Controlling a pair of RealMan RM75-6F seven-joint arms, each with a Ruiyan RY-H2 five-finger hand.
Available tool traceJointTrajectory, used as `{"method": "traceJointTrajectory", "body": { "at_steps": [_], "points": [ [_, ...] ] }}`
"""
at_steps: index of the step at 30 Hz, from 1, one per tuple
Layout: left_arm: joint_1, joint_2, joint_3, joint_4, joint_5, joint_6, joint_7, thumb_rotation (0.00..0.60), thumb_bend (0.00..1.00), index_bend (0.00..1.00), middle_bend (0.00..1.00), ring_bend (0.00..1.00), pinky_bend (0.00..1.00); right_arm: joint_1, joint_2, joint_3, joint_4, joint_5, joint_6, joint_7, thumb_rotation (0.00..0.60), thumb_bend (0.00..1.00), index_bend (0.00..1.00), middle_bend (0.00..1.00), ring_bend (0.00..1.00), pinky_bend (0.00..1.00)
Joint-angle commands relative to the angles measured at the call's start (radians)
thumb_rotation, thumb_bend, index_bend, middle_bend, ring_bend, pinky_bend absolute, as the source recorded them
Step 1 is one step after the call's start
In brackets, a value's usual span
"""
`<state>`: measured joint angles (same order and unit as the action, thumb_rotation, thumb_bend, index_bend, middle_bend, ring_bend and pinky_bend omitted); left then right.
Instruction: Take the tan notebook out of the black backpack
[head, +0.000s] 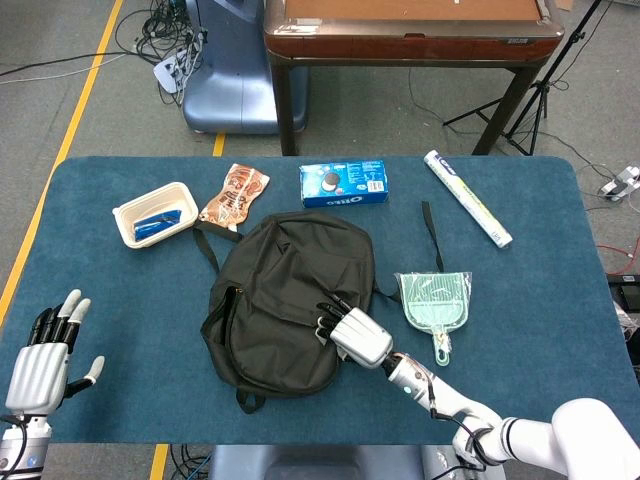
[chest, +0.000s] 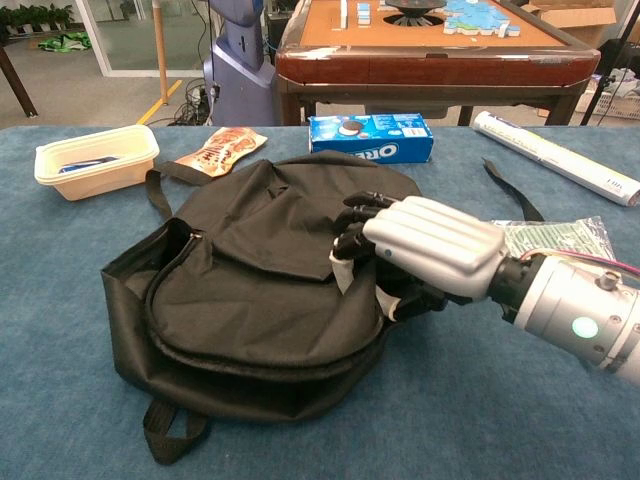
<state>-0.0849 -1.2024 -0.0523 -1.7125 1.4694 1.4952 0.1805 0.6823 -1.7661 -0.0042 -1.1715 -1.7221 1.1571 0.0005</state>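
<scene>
Two robot hands showed from overhead: the left hand (head: 40, 358), lower left, fingers spread and empty; the right hand (head: 352, 333) clutched the black backpack (head: 285, 300) at centre. Chest-level, its fingers (chest: 352, 240) curled into the fabric; the notebook stayed unseen.

notebook: not visible, black backpack (head: 285, 300) hides its contents
right hand (chest: 425, 250): fingertips buried in backpack fabric
left hand (head: 40, 355): wrist cut by frame edge

Both hands have silver-grey shells, black finger segments and pale fingertips. Beside the black backpack (chest: 250, 290), the right hand (chest: 425, 250) joins a metallic wrist cuff with a glowing green dot and thin coloured wires; the left hand (head: 40, 365) looks alike.
</scene>
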Motion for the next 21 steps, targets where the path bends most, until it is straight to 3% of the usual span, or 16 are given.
{"method": "traceJointTrajectory", "body": {
  "at_steps": [1,8,11,21],
  "points": [
    [-0.019,0.020,0.001,0.001,0.018,-0.026,-0.024,0.600,0.29,0.04,0.00,0.00,0.02,-0.010,0.014,0.063,-0.061,0.089,-0.005,0.081,0.600,0.63,0.79,0.48,0.21,0.13],
    [-0.092,0.076,-0.006,0.002,0.099,-0.091,-0.149,0.600,0.29,0.08,0.00,0.01,0.02,-0.018,0.037,0.158,-0.179,0.240,-0.047,0.116,0.600,0.60,0.79,0.48,0.21,0.14],
    [-0.135,0.085,-0.008,0.012,0.156,-0.118,-0.203,0.600,0.29,0.15,0.02,0.06,0.02,-0.023,0.035,0.189,-0.207,0.294,-0.055,0.118,0.600,0.59,0.79,0.48,0.21,0.14],
    [-0.332,-0.017,0.007,0.176,0.423,-0.155,-0.422,0.600,0.29,0.40,0.34,0.33,0.35,-0.027,0.023,0.264,-0.249,0.434,-0.083,0.120,0.600,0.58,0.79,0.46,0.21,0.15]
  ]
}}
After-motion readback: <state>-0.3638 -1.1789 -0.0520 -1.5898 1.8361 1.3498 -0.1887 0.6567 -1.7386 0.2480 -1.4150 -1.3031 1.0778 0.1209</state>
